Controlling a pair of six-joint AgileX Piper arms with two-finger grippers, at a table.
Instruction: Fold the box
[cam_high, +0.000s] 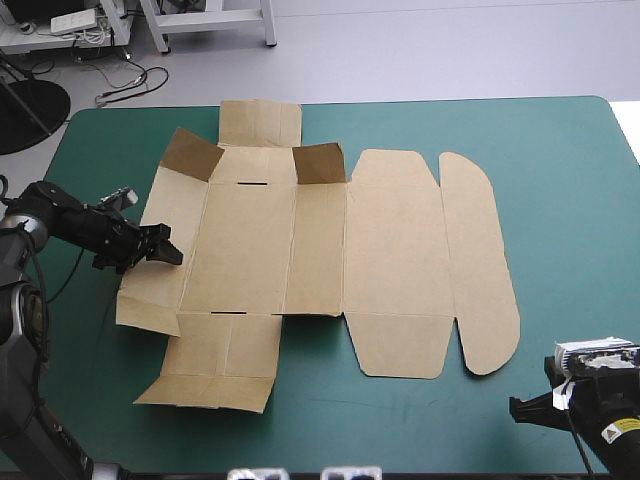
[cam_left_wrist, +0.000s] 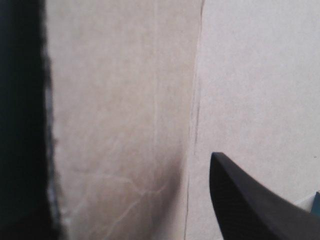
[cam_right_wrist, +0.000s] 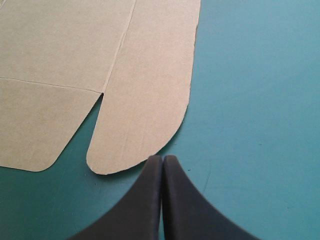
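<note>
Light, stiff box (bends at creases): grasp its nine-o'clock flap, where left gripper seems spread; right gripper pressed together.

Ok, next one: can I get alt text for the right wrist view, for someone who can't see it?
The right hand, shut to a point, points at the rounded end of a flap of the box. The brown sheet lies flat on the teal-green cover, its creases showing, and bare cover fills the side beyond the flap's edge.
</note>
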